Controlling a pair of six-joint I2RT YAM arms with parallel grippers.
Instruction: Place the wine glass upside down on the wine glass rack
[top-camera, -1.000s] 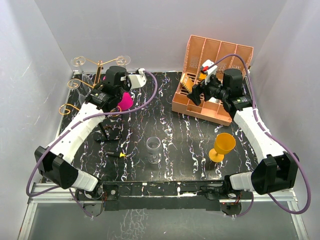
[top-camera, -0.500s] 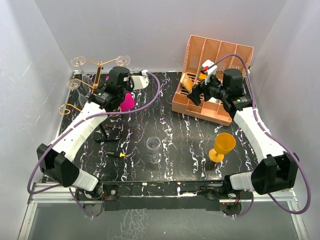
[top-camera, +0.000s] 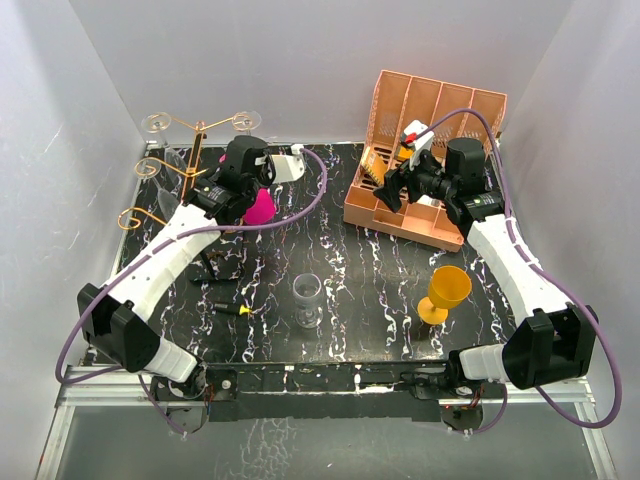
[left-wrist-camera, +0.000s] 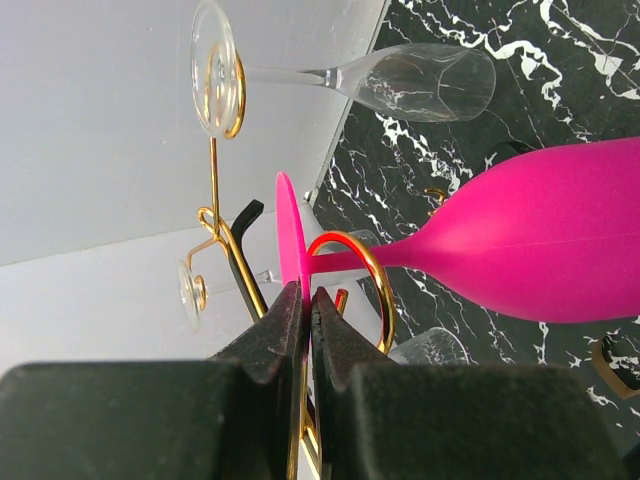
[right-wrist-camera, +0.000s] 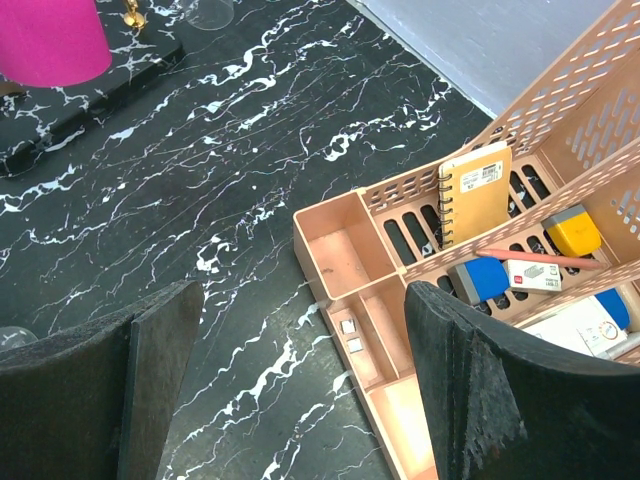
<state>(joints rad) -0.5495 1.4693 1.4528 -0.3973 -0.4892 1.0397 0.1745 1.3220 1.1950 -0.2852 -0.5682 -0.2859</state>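
Observation:
The pink wine glass hangs bowl-down at the gold wire wine glass rack at the back left. In the left wrist view its stem passes through a gold ring of the rack, with the bowl on the right and the thin foot on the left. My left gripper is shut on the edge of that foot. Three clear glasses hang upside down on other arms. My right gripper is open and empty over the table by the organiser's front corner.
A salmon-pink file organiser with a notebook and small items stands at the back right. A clear glass stands upright at the middle front. An orange goblet stands at the front right. A small black-and-yellow object lies at the front left.
My left gripper and the pink glass have shifted a little to the right at the rack. The right arm has not moved.

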